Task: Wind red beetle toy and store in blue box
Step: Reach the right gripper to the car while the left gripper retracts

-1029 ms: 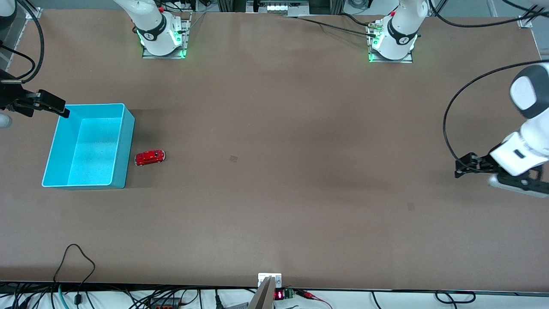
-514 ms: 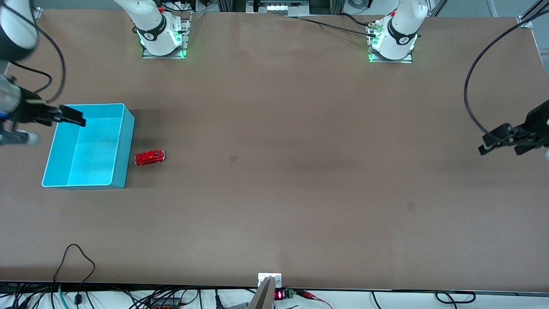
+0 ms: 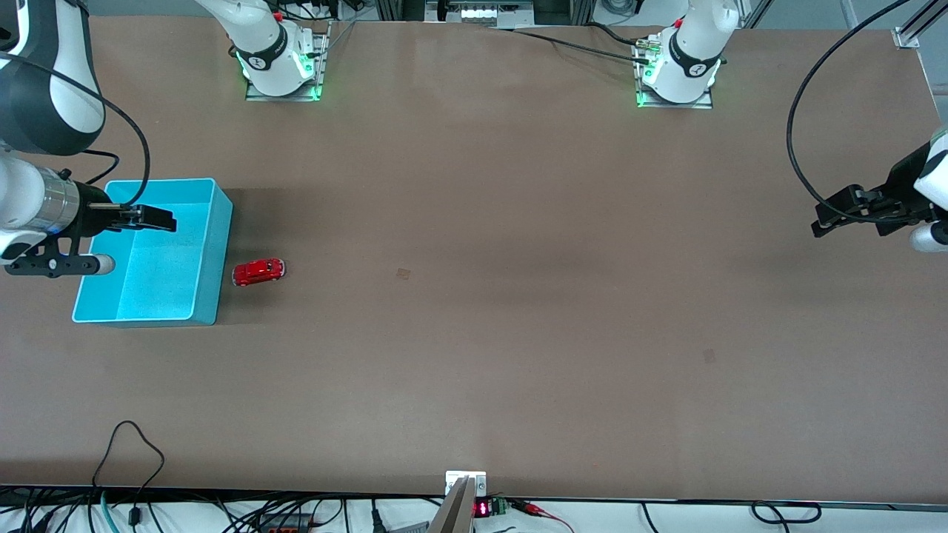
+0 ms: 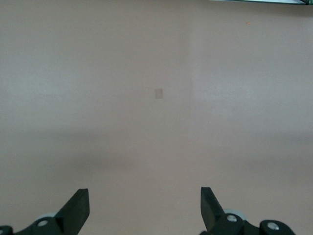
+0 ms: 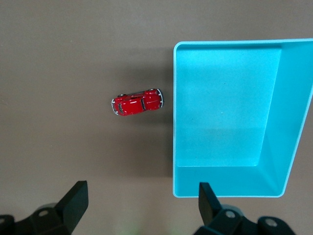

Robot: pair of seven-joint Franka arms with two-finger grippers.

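The red beetle toy point(image 3: 258, 272) stands on the table right beside the blue box point(image 3: 163, 277), on the box's side toward the left arm's end. The box is open-topped and holds nothing. My right gripper point(image 3: 167, 220) is open and empty, up in the air over the box. In the right wrist view the toy point(image 5: 138, 102) and the box point(image 5: 220, 112) lie ahead of the open right gripper point(image 5: 142, 196). My left gripper point(image 3: 820, 224) is open and empty over bare table at the left arm's end; the left wrist view shows only table past the gripper point(image 4: 143, 198).
The brown table carries a small square mark point(image 3: 403, 274) near its middle and another point(image 3: 709, 356) toward the left arm's end. The arm bases point(image 3: 281, 66) stand along the table's edge farthest from the front camera. Cables lie along the nearest edge.
My right gripper has moved in from the table's end to over the blue box, toward the toy. My left gripper has shifted away from the front camera. The toy and box have not moved.
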